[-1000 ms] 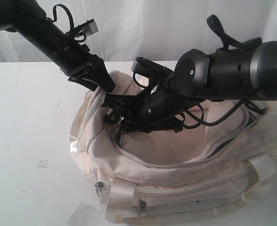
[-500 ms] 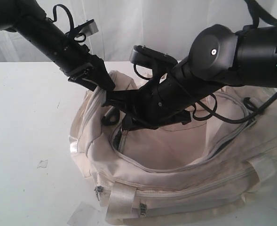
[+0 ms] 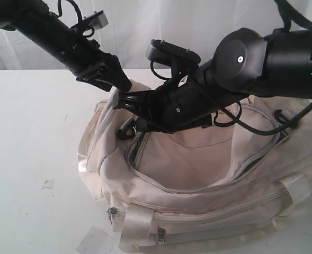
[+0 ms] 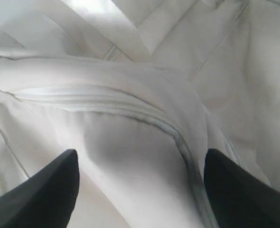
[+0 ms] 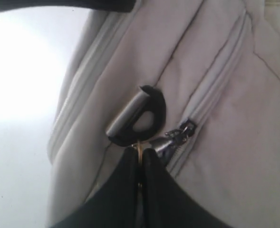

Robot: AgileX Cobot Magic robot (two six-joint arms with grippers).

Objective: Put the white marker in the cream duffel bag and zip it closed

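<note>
Risen slightly, my left fingers (image 4: 44, 194) hang released astride the cream duffel bag (image 3: 198, 206), pulling away from it while my right fingers (image 5: 125, 185) pinch its zipper pull (image 5: 167, 141).

Slumped cream duffel bag (image 3: 198, 201), top unzipped

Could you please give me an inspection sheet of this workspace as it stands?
Surface: white table, carrying the bag.
Job's things: cream duffel bag on the table, top zipper open; white marker: nothing seen.
Clutter: small clear scrap and clear sheet by the bag.
Grippers: left gripper open over a fold of the bag; right gripper shut on the zipper pull beside a black clip.
Cables: black cables hang from the right arm over the bag.
Surroundings: white curtain behind.
</note>
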